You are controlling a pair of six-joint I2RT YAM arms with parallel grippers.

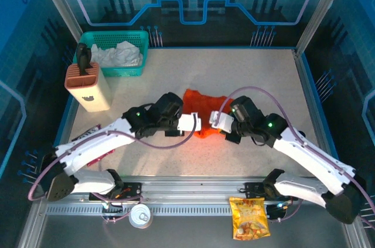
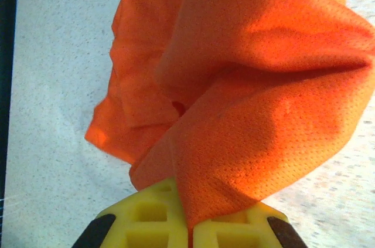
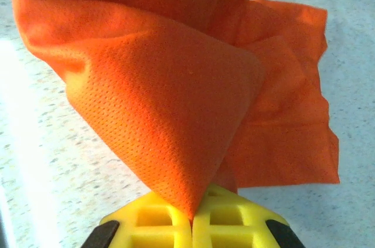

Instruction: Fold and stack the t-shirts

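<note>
Overhead view looks down; wrist views closely share the t-shirt [image 2: 263, 84].

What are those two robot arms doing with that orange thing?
They are working on folding an orange t-shirt. The left gripper and the right gripper each pinch a bit of its cloth, with their yellow fingers shut on it. The shirt sits bunched up between them in the middle of the table, not yet a neat fold. At the back left, a teal basket holds some white cloth.
</note>
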